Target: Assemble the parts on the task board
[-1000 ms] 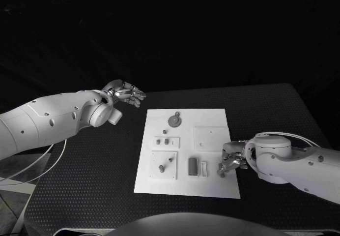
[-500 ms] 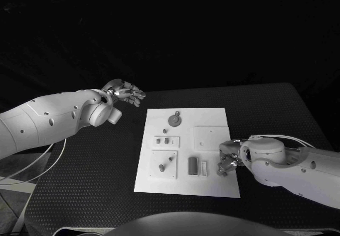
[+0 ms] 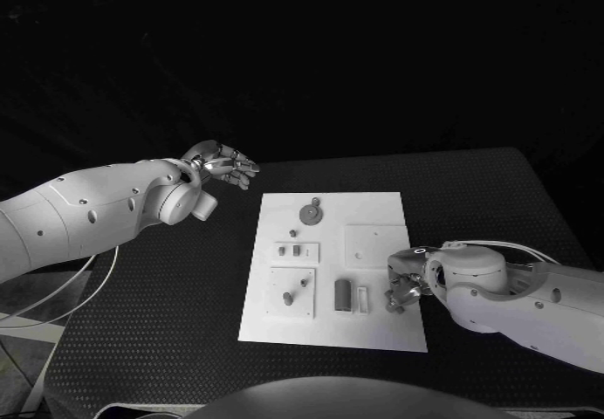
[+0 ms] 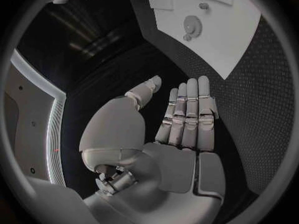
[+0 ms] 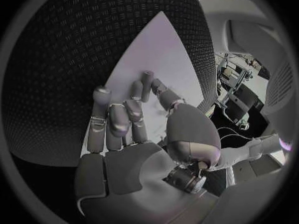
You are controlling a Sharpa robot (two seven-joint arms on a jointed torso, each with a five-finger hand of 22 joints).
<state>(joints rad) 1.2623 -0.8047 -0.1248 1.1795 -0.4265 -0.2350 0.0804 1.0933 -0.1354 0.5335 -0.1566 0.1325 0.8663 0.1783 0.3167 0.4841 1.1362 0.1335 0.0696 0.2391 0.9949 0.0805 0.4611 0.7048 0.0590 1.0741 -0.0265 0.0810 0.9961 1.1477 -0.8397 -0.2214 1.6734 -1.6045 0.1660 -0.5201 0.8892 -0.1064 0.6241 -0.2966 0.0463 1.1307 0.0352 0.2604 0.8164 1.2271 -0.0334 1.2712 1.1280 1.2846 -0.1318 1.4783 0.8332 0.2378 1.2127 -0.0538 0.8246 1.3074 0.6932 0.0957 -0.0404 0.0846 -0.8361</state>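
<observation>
Right hand (image 3: 405, 290), fingers curled and holding nothing visible, hovers over the task board's (image 3: 378, 205) near right edge, beside a grey part (image 3: 342, 295). Left hand (image 3: 224, 163) waits open, beyond its far left corner. Descending slowly should steady the pinch.

You see one task board (image 3: 378, 218), one counter (image 3: 490, 192), two robot hands: left robot hand (image 3: 224, 164), right robot hand (image 3: 405, 288).

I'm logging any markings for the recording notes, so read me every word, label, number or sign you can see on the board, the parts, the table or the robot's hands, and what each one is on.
None can be read.
Task board: plain white, no print visible.
Parts, such as the dark upright block: no markings visible at this size.
Left hand and right hand: no lettering visible.
Table: dotted texture only.
</observation>
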